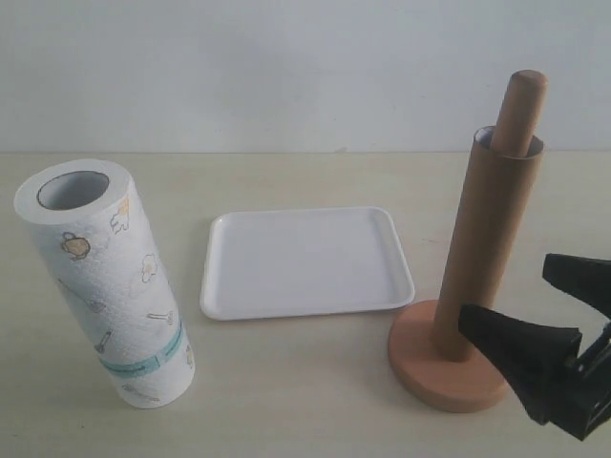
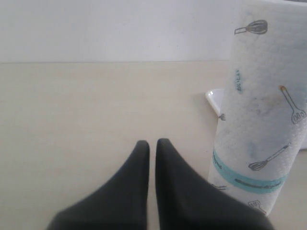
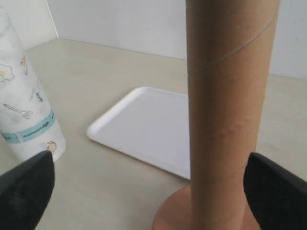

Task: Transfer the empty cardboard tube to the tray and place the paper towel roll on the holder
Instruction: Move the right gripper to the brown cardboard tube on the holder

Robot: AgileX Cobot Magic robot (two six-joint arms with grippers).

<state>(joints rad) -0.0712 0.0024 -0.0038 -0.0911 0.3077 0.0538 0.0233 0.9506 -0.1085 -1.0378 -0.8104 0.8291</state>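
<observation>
Now at the opening step, the robot's right claw stands wide open and empty, its black jaws flanking, without touching, the lower part of the long brown cardboard tube. The tube sits upright over the post of the light-brown wooden holder, at the right of the pale tabletop. A clean lift likely calls for closing squarely on the tube and drawing it straight up past the rounded post top without tipping the base. The tube is plain, with a thin spiral seam. The shallow white rectangular tray lies between the holder and the white printed paper towel roll, which stands on end at left. The left claw, almost closed and empty, hovers beside that roll.
</observation>
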